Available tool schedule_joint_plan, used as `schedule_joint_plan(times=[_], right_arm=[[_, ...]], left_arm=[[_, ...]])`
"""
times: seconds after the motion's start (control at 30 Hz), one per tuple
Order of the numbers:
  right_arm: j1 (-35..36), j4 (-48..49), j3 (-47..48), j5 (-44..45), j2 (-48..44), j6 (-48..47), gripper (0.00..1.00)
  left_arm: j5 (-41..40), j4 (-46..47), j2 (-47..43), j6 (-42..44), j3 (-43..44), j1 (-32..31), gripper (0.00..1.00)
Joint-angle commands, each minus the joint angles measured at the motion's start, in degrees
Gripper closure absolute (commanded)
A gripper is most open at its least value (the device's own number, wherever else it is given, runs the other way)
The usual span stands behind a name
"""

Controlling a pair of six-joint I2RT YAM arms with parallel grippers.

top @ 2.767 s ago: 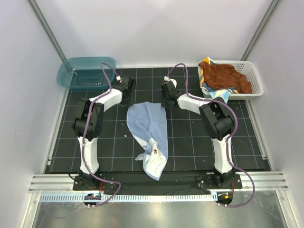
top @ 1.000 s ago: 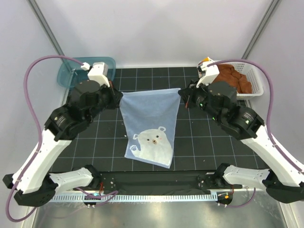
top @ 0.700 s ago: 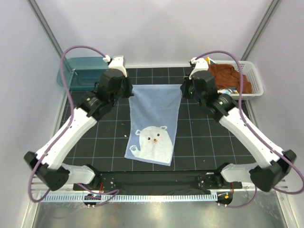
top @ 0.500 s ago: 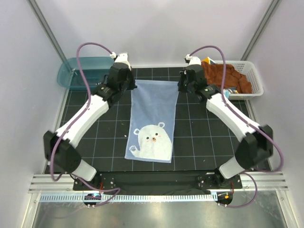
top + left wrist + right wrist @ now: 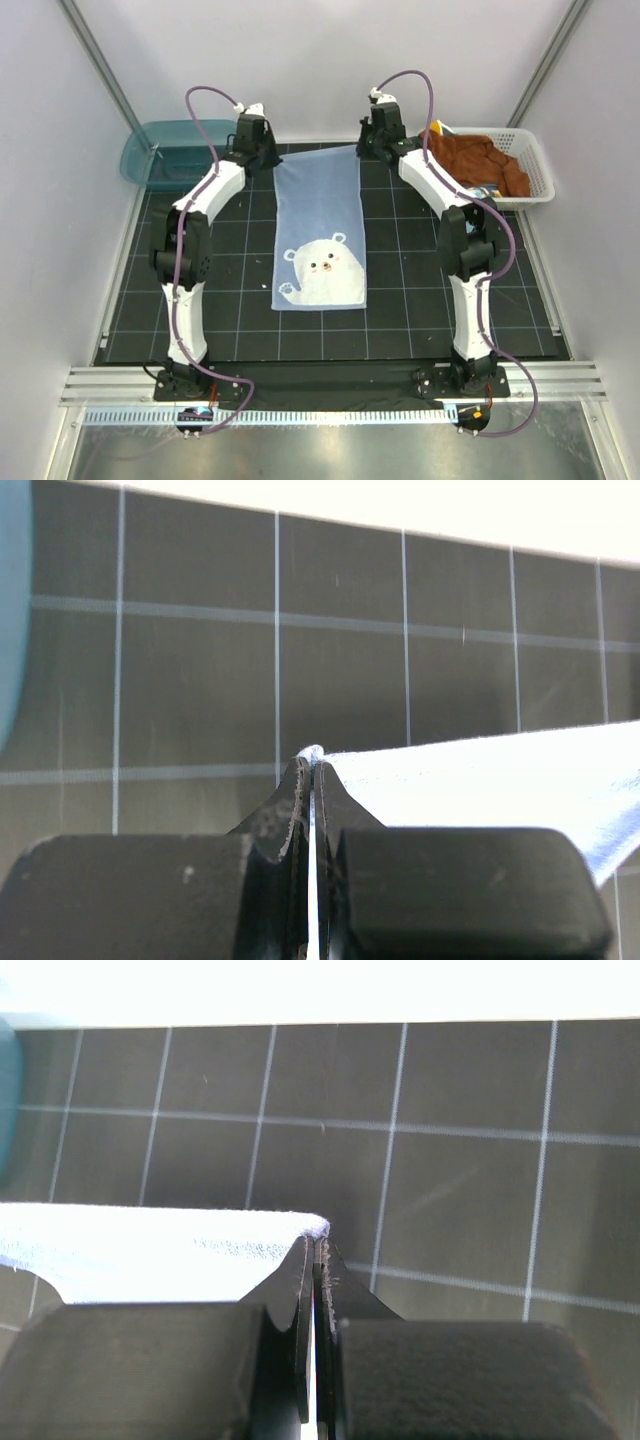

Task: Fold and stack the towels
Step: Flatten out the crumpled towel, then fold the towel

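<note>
One pale blue towel (image 5: 318,235) spread on the grid mat (image 5: 420,300). Left gripper (image 5: 268,163) and right gripper (image 5: 366,150) each pinch a far corner. One teal tub (image 5: 180,152) far-left; one white basket (image 5: 530,165) far-right — rust-brown towel (image 5: 475,160) heaped inside.

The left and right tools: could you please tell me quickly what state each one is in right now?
Left tool: closed, pinching the far left corner of the pale blue towel.
Right tool: closed, pinching the same towel's far right corner.

The pale blue towel (image 5: 318,200) shows a white bear print.
</note>
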Motion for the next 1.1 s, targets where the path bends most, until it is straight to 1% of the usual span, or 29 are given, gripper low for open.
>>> schedule_joint_plan(times=[0.0,0.1,0.17,0.3,0.37,0.53,0.57,0.63,0.7,0.83,0.87,1.07], right_arm=[[-1.71,-1.42,8.71,1.63,1.65,-1.99,0.99],[-2.24,-2.74,11.8,1.2,4.2,-2.07,0.99],[-2.59,-2.48,11.55,0.75,4.47,-1.9,0.99],[-2.59,-0.03,6.37,0.49,1.75,-1.9,0.99],[-2.59,0.86,3.82,0.4,-0.61,-1.72,0.99],[-2.59,3.49,-5.4,-0.56,-5.72,-0.58,0.99],[-2.59,4.19,-8.55,-0.74,-6.77,0.03,0.99],[-2.59,5.51,-11.64,-0.83,-10.11,0.65,0.99],[-2.59,5.78,-15.15,-1.0,-13.18,1.44,0.99],[-2.59,6.75,-21.31,-2.5,-18.01,2.84,0.99],[-2.59,6.75,-23.76,-4.67,-18.9,3.19,0.99],[-2.5,8.77,-33.62,-7.94,-26.98,5.57,0.99]], left_arm=[[0.85,2.67,1.76,0.94,6.9,2.89,1.0],[2.25,2.4,4.05,1.28,9.11,3.33,1.0],[2.78,2.4,4.49,1.46,9.91,3.33,1.0],[2.96,2.58,3.0,1.02,8.24,3.33,1.0],[2.96,2.75,0.99,0.76,5.43,3.24,1.0],[1.64,3.72,-3.59,1.02,-0.72,2.02,1.0],[1.29,3.72,-4.38,1.46,-2.56,1.75,1.0],[1.12,4.16,-7.37,1.55,-5.11,1.31,1.0],[1.2,4.95,-10.35,1.2,-9.58,0.96,1.0],[-0.55,5.57,-14.57,0.84,-16.27,-0.09,1.0],[-1.86,5.57,-15.19,0.93,-17.24,-0.36,1.0],[-2.14,4.6,-21.42,-0.82,-25.42,-0.62,1.0]])
